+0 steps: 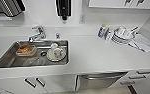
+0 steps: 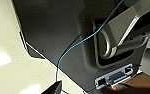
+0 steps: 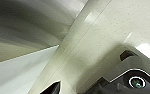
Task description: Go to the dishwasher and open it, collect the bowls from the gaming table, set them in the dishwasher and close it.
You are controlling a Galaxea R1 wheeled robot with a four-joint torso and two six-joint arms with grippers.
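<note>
Grey steel fronts one built-in dishwasher (image 1: 99, 80) under the white countertop (image 1: 96, 53), right of the steel sink (image 1: 6, 60), between white cupboard doors (image 1: 51, 83) and drawers (image 1: 143, 75). Its single horizontal bar handle (image 1: 102, 77) runs along the counter edge; the door faces the camera (apparently closed). One mug (image 1: 58, 52) stands in the sink. Both grippers' jaw state: cannot tell.

Dark grey housing (image 2: 66, 32), blue cable (image 2: 91, 35)

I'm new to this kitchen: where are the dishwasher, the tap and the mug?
dishwasher (image 1: 99, 80): head view, on its grey steel front.
tap (image 1: 38, 33): head view, on its spout.
mug (image 1: 58, 52): head view, on its side.
</note>
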